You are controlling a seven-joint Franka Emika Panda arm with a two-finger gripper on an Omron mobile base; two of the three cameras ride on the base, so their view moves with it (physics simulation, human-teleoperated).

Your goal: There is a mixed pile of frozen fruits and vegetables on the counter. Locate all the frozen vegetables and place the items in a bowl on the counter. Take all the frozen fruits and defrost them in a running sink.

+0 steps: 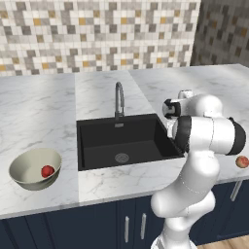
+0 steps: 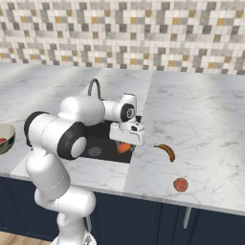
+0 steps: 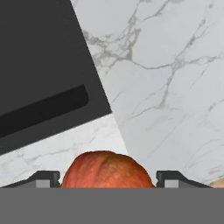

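We see our claw clamped on the orange pumpkin-like vegetable, bottom centre, glossy, reddish and ridged. Lower left, a red ball sits in the beige bowl on the tabletop.

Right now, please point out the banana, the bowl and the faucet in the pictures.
banana [image 2: 166, 151], right base view, middle of its curved body.
bowl [image 1: 20, 166], left base view, bare inner wall.
faucet [image 1: 119, 99], left base view, upright neck.

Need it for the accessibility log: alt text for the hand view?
An orange pumpkin-like vegetable sits between the gripper's two dark fingertips, above a white marble counter beside the corner of a black sink.
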